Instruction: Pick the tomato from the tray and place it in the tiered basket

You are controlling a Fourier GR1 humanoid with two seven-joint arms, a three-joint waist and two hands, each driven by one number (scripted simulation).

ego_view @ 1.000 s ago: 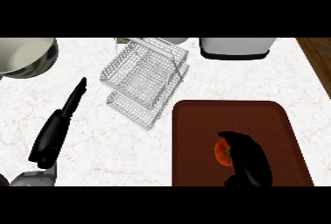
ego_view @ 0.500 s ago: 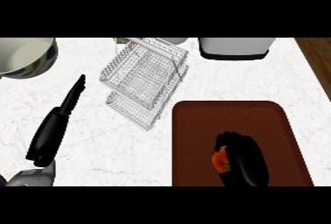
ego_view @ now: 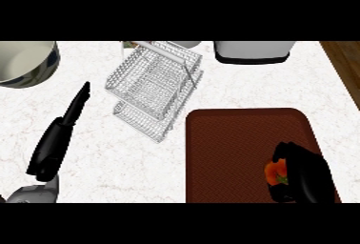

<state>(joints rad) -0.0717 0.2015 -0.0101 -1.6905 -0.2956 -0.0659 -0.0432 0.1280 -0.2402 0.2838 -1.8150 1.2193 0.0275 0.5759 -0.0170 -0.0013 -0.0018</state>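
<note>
A red tomato [ego_view: 275, 171] shows at the near right of the dark red tray [ego_view: 232, 147], mostly hidden by my right hand [ego_view: 302, 171], whose fingers curl round it. Whether it rests on the tray or hangs above it I cannot tell. The wire tiered basket [ego_view: 155, 86] stands on the white counter, up and to the left of the tray, with nothing in either tier. My left hand [ego_view: 60, 138] lies at the left of the counter with straight fingers pointing away, holding nothing.
A large metal bowl [ego_view: 25, 62] sits at the far left corner. A white appliance [ego_view: 252, 50] stands at the back, right of the basket. The counter's wooden edge [ego_view: 346, 62] runs along the far right.
My right hand has moved right, taking the tomato with it. The left hand and the basket have stayed where they were.
</note>
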